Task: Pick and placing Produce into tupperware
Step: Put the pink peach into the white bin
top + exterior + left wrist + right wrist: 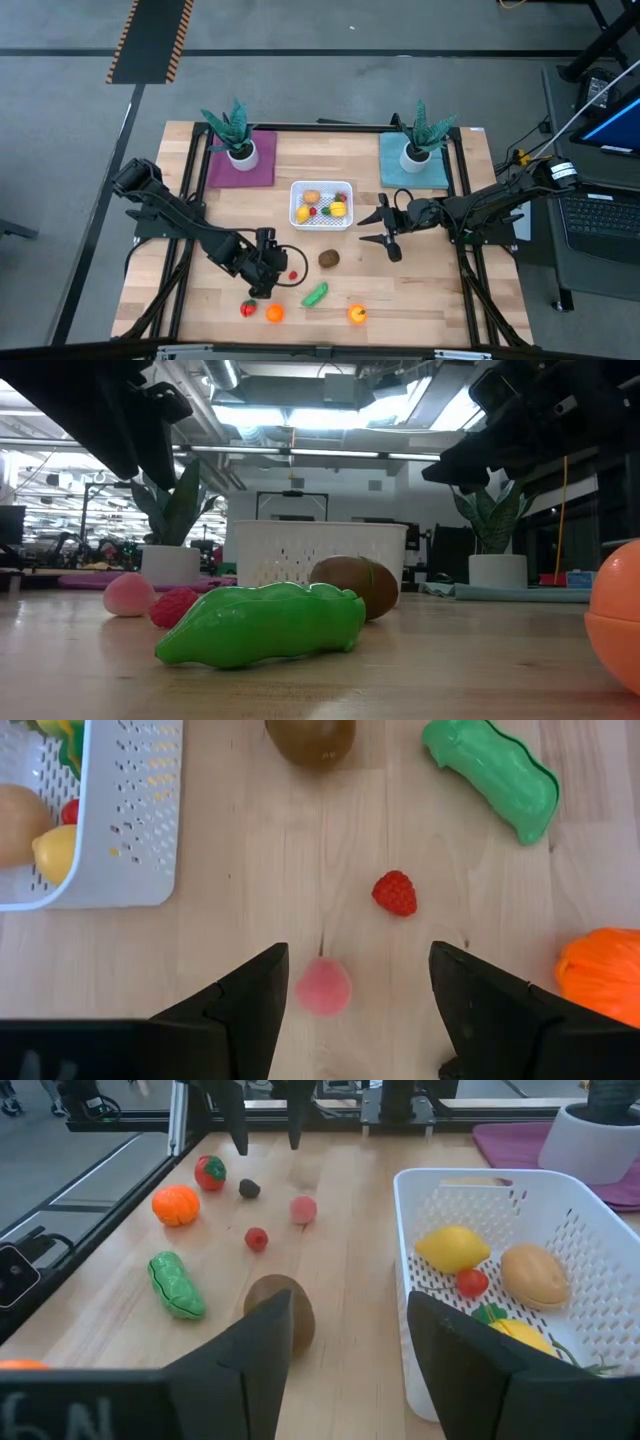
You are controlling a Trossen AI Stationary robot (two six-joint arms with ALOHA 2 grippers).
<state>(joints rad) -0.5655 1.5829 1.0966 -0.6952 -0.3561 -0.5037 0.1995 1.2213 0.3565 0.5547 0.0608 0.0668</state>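
Left wrist view looks straight down between the left gripper's [355, 1010] spread, empty fingers, and a pale pink piece [323, 987] lies on the wood between them; the pose reads as a line-up for a pick from above. A small red berry [395, 892] sits just beyond it. In the high view this gripper [268, 262] hovers near the table's front edge, left of centre.

The right gripper [385, 228] hangs just right of the tupperware [297, 190], which stands at the table's middle, a little toward the back edge. Its fingers are parted and hold nothing, so it seems to be waiting, or facing the brown piece [281, 1312] that shows between them in its wrist view.

Count, judged from all views: one tupperware, holding about five pieces, among them a yellow lemon [452, 1247], a tan piece [535, 1275] and a small red one [472, 1282]. Loose on the table I count eight: pink, red berry, brown, green pod [315, 294], a small dark piece [249, 1188], a red fruit [248, 309] and two orange ones [274, 313] [356, 314]. Two potted plants [236, 132] [420, 132] stand on mats at the back edge, outside the job.
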